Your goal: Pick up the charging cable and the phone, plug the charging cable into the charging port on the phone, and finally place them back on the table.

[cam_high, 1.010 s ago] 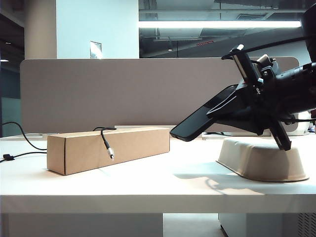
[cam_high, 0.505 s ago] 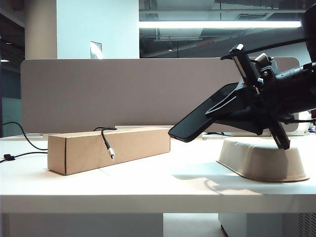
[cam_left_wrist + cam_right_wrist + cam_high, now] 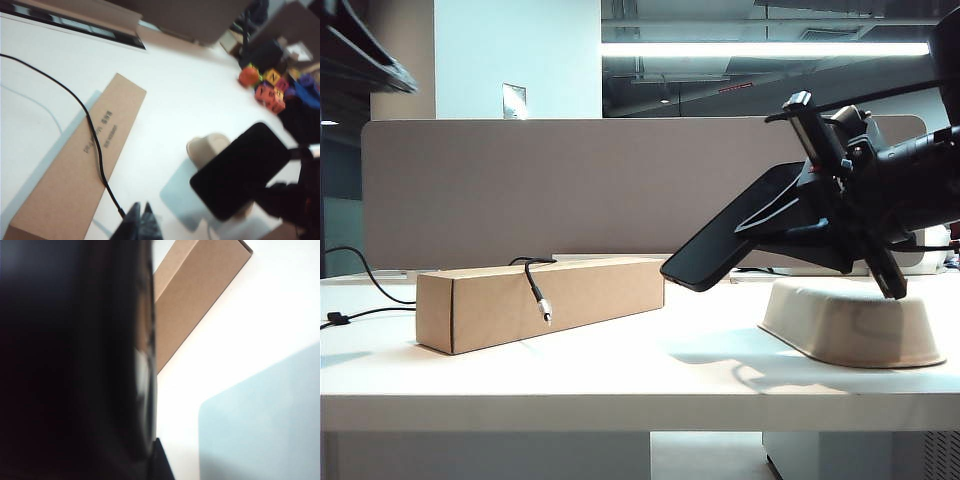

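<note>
Right gripper (image 3: 798,222): at the right of the scene, raised above the beige paper-pulp bowl (image 3: 850,322), fingers clamped on the phone (image 3: 735,243); the arm behind it runs in roughly level from the right edge. Phone: black, held clear of the table (image 3: 640,380), tilted with its lower short edge pointing down-left toward the cardboard box (image 3: 545,297) and its upper end in the grip; it fills the dark half of the right wrist view (image 3: 70,355). Left gripper (image 3: 139,225): fingertips pressed together and holding nothing, hovering over the near end of the box, tips close by the cable in the left wrist view; in the exterior view only a dark part of this arm shows at the upper left corner. Charging cable (image 3: 532,282): thin black cord lying along the box top (image 3: 95,145), its silver plug (image 3: 545,313) hanging over the box's near face, untouched. Grey partition panel (image 3: 560,185): upright behind the table. Coloured blocks (image 3: 267,90): clustered at the far right.
</note>
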You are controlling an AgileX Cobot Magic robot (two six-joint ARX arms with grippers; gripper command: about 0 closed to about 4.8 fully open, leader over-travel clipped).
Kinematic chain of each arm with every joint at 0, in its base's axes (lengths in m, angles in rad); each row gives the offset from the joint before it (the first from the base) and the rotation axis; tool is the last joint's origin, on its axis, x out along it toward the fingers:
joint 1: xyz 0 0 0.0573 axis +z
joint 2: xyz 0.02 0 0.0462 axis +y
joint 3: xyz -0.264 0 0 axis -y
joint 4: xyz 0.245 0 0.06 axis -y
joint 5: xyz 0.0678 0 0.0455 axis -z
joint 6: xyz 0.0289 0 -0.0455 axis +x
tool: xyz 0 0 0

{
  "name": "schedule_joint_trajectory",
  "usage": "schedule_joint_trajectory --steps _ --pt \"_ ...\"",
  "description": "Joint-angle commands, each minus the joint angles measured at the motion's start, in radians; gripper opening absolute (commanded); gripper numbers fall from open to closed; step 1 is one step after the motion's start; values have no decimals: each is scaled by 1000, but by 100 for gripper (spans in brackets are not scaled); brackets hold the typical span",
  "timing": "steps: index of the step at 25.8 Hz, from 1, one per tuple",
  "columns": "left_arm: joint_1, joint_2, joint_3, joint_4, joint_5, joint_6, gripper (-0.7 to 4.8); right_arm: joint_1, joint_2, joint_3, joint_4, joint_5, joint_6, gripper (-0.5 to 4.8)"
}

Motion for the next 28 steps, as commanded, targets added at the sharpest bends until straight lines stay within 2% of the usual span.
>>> schedule_joint_trajectory --steps 1,2,4,7,10,14,18,23,27,28 --pt "-38 132 125 -85 21 160 -6 0 -7 7 53 -7 -19 -8" --pt "-62 186 179 -134 17 237 -6 0 -7 7 53 -11 -19 -8" --pt "-93 243 239 -190 0 323 -6 -1 -7 7 54 -21 -20 -8" --pt "-135 316 321 -262 -59 418 -6 -2 -7 7 54 -26 -23 -8" --pt "-179 385 389 -290 -106 479 -6 -2 -7 7 48 -27 -23 -8" --pt "-193 433 437 -297 -139 482 -6 -2 -6 7 46 -28 -39 -8" --pt "-211 472 477 -337 -175 629 -6 -2 -6 7 43 -31 -53 -8" --pt "-233 504 496 -344 -278 821 -6 -2 -6 7 39 -31 -75 -8" --pt "-258 516 495 -303 -277 858 -6 -2 -6 7 39 -32 -96 -8" --pt "-275 517 495 -296 -281 941 -6 -2 -6 7 39 -31 -97 -8"
